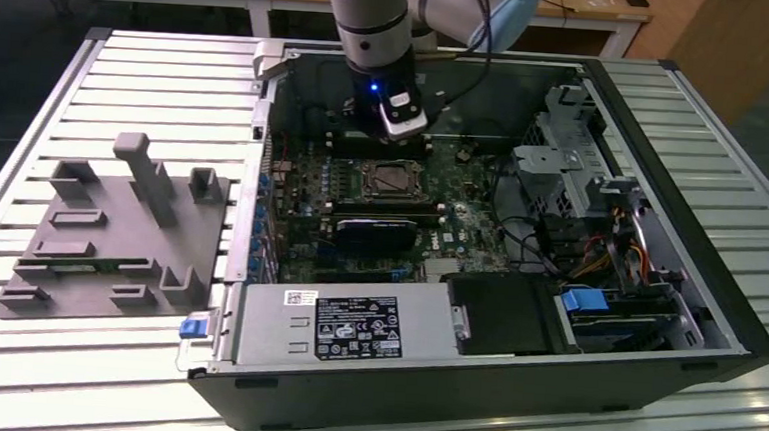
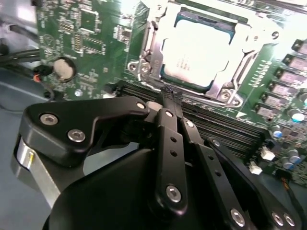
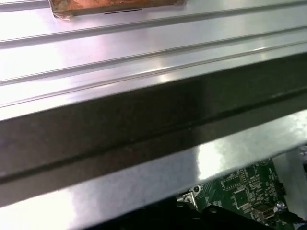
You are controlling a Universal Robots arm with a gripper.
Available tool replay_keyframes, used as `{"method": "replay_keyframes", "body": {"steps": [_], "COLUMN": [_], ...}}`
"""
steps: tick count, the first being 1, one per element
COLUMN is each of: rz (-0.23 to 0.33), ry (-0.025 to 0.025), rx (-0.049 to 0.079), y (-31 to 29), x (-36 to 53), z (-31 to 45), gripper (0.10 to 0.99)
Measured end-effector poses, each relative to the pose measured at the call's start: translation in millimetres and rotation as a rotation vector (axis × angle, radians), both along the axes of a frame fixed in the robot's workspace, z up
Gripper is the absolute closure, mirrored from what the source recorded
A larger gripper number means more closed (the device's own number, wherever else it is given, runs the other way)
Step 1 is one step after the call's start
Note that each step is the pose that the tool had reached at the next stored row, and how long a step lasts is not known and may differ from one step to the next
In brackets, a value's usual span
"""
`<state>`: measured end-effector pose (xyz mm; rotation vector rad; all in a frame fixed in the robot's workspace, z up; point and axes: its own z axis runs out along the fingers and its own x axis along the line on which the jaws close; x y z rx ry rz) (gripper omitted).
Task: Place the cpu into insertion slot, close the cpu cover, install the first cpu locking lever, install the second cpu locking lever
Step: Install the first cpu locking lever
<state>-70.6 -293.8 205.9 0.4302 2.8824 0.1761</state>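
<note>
The cpu [image 2: 199, 50] lies in the insertion slot [image 1: 390, 179] on the green motherboard, its silver-grey top facing up. The cpu cover [image 2: 152, 45], a silvery frame, lies flat around it. My gripper [image 2: 171, 94] hovers just off the socket's edge, over the long black memory slots [image 2: 220, 125]. Its black fingers [image 2: 165, 143] are shut together with nothing between them. In the exterior view the gripper [image 1: 397, 136] reaches down into the open computer case just behind the socket. I cannot tell how the locking levers stand.
The open case [image 1: 698, 325] lies on a slatted metal table [image 1: 126, 69]. A grey fixture [image 1: 116, 229] stands on the exterior view's left. A power supply [image 1: 351, 324], cables [image 1: 531, 234] and a drive cage [image 1: 564, 136] crowd the case. A coin battery [image 2: 64, 68] sits near the socket.
</note>
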Motion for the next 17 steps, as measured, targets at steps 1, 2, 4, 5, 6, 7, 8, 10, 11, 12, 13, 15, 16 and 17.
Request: {"method": "replay_keyframes", "body": {"steps": [1, 2, 4, 5, 6, 7, 8, 10, 11, 12, 13, 15, 16, 17], "rz": [0.000, -0.001, -0.001, -0.001, -0.002, -0.002, -0.003, -0.005, -0.005, -0.006, -0.007, -0.009, -0.009, -0.010], "ry": [0.0110, 0.0217, 0.0438, 0.0556, 0.0654, 0.0732, 0.0765, 0.0788, 0.0789, 0.0789, 0.0791, 0.0791, 0.0795, 0.0808], "rx": [-0.003, -0.006, -0.012, -0.016, -0.019, -0.023, -0.027, -0.033, -0.035, -0.036, -0.037, -0.039, -0.039, -0.039], "y": [0.0, 0.0, 0.0, 0.0, 0.0, 0.0, 0.0, -0.2, -0.5, -0.9, -1.4, -2.6, -3.4, -4.3], "x": [1.0, 1.9, 3.9, 4.9, 5.9, 7.0, 8.2, 10.6, 11.5, 12.2, 12.8, 14.0, 14.5, 15.0], "z": [0.0, -0.1, -0.2, -0.2, -0.3, -0.3, -0.3, -0.4, -0.4, -0.4, -0.3, -0.4, -0.4, -0.5], "gripper": [0.984, 0.984, 0.984, 0.984, 0.984, 0.984, 0.984, 0.984, 0.984, 0.984, 0.984, 0.984, 0.984, 0.984]}}
